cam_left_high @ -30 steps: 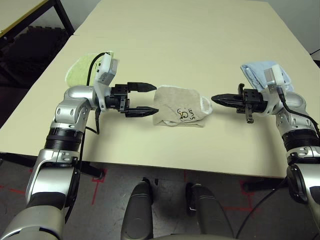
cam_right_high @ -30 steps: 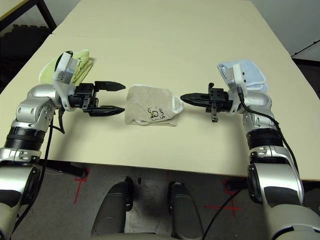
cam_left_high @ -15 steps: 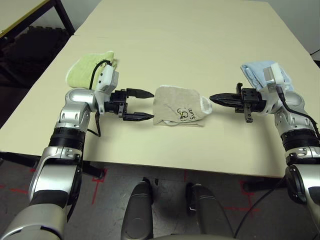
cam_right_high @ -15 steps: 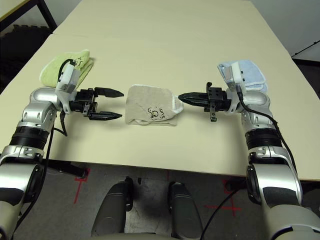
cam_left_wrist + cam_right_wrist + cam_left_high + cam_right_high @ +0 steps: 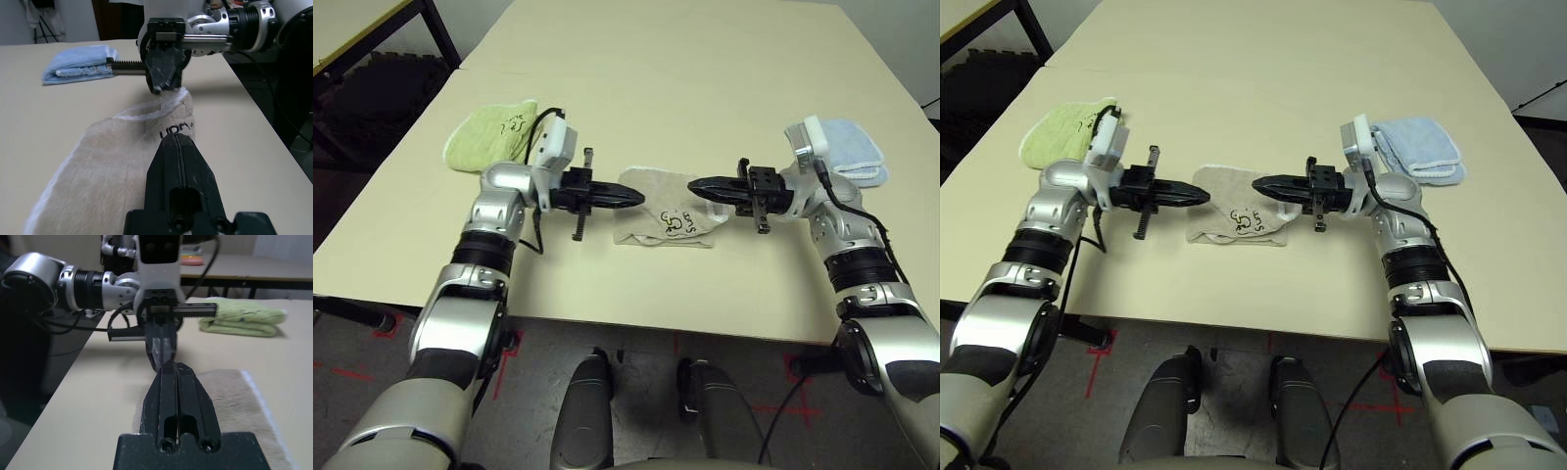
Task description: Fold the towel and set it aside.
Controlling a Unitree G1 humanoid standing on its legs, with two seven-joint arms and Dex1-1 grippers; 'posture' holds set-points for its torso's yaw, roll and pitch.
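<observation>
Towel lies folded on table between closed left hand and closed right hand, tips facing.

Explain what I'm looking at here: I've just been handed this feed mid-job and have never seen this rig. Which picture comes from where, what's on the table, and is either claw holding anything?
It is a humanoid robot with two silver arms, each ending in a two-fingered black gripper. The two wide pictures come from its head, looking down at the table. The two close pictures come from cameras on each wrist, looking along that arm's own fingers at the other gripper.

On the table lie three cloths: a beige towel in the middle, already folded small, a green towel to the robot's left and a blue towel to its right.

The left gripper and right gripper are both shut, pointing at each other over the beige towel. Neither visibly pinches any cloth.
</observation>
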